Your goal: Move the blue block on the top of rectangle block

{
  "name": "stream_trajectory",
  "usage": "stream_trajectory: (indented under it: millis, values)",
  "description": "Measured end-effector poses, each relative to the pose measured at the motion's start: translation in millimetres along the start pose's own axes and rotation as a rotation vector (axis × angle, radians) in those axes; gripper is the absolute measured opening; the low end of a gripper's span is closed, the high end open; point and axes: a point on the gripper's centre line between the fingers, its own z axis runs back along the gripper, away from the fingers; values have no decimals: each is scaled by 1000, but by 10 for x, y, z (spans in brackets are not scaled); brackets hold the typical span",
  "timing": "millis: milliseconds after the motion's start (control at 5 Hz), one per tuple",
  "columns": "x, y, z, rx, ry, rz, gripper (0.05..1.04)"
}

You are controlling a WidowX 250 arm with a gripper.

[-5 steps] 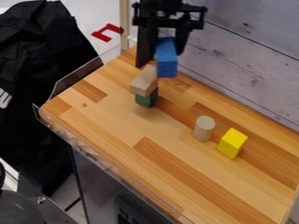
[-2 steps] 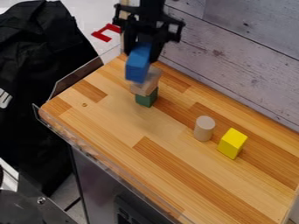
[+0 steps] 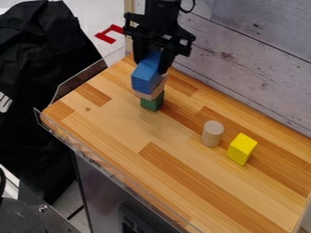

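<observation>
The gripper (image 3: 152, 64) hangs down from the twelve o'clock side of the camera view, and it is clamped on the blue block (image 3: 144, 81), with one finger at each side of it. The blue block is held with a tilt, its lower end pointing toward seven o'clock. It is over the rectangle block (image 3: 156, 91) and hides a good part of it. Whether the two blocks touch, one cannot tell from this angle.

The rectangle block lies across the top of the green block (image 3: 152, 103), which stands on the table (image 3: 109, 125). From the green block, in the direction of four o'clock and well apart, the cylinder (image 3: 212, 134) stands upright. Near the cylinder, again toward four o'clock, there is the yellow block (image 3: 242, 149), also on the table.

The wall (image 3: 249, 54) rises behind the table, on its one to two o'clock side. A clear guard (image 3: 77, 83) goes along the table edge at ten o'clock. Beyond it, toward nine and ten o'clock, there is a black cloth (image 3: 45, 68). A red piece (image 3: 108, 34) is seen at eleven o'clock from the blue block, beyond the table edge.
</observation>
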Motion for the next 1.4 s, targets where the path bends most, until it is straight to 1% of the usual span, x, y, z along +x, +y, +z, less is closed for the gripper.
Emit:
stream_trajectory:
  millis: [400, 800, 1000, 1400]
  values:
    - [18, 6, 17, 3, -11, -5, 560]
    - [127, 41, 65, 2, -36, -3, 560]
    - [137, 38, 2, 6, -21, -12, 560]
    - [128, 44, -39, 6, -9, -3, 560]
